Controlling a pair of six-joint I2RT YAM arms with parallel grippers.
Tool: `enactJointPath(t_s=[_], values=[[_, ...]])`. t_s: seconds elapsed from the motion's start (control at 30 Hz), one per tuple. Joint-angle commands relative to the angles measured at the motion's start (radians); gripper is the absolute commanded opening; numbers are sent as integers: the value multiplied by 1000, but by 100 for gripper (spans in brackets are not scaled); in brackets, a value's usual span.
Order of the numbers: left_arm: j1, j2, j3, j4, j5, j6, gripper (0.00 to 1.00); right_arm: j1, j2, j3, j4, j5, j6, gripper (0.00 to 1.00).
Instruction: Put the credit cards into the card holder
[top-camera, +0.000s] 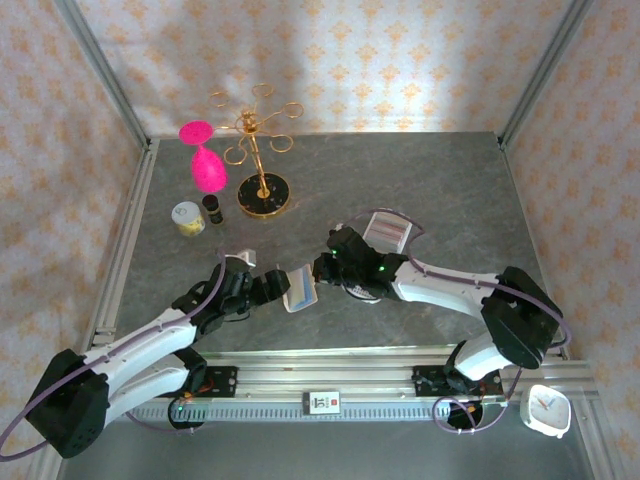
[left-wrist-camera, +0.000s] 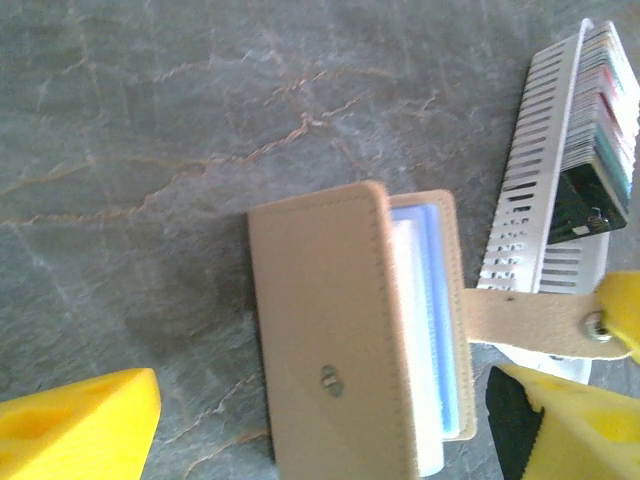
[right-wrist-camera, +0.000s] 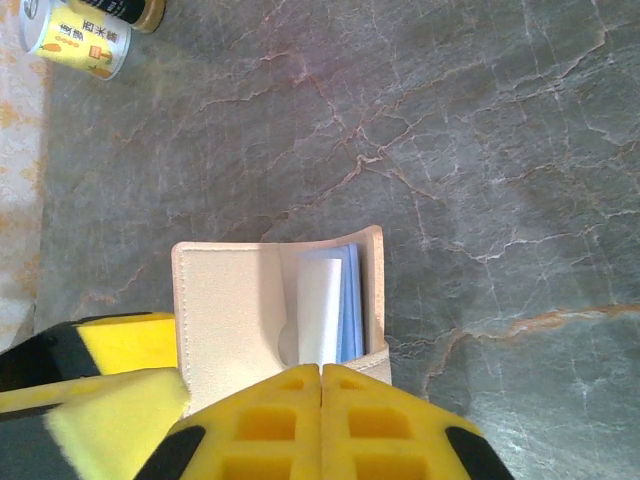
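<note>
**Item:** beige stitched leather card holder (left-wrist-camera: 330, 340), positioned part-open between the two arms over the grey marbled table (left-wrist-camera: 150, 150). Pale blue and white leaves are seen inside; whether any is a card cannot be told. Its snap strap (left-wrist-camera: 525, 322) appears to be pinched by the right gripper (right-wrist-camera: 320, 385), whose yellow fingers are pressed together. The left gripper (top-camera: 272, 287) is spread wide, with the holder between its fingers and ungripped.

**Stock:** mixed-colour plastic credit cards (left-wrist-camera: 605, 110) are stacked on edge in a white slotted rack (left-wrist-camera: 530, 170), just beside the holder.

**Progress:** judged early, as that stack is yet to be transferred.

**Writing:** a small white-and-yellow tin (right-wrist-camera: 75, 40) is printed with characters too blurred to be read. No card brand is legible.
</note>
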Motion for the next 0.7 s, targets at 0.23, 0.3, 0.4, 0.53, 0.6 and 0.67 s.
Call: enactJointPath(t_s=[0.23,0.3,0.4,0.53,0.6,0.67], values=[[-2,1,183,-245,-243,21,66,3,-9,14,28,4,4,0],[-3,-19,210,-262,-254,20,53,3,-6,13,30,-1,7,0],[-3,-40,223,-208,-174,13,43,3,-6,10,36,-5,10,0],[-3,-27,216,-102,-35,-7,41,3,-10,8,37,5,15,0],[-3,5,197,-44,38,-16,39,3,-11,6,44,7,19,0],[-4,48,180,1,102,-27,38,2,-9,8,48,7,18,0]])
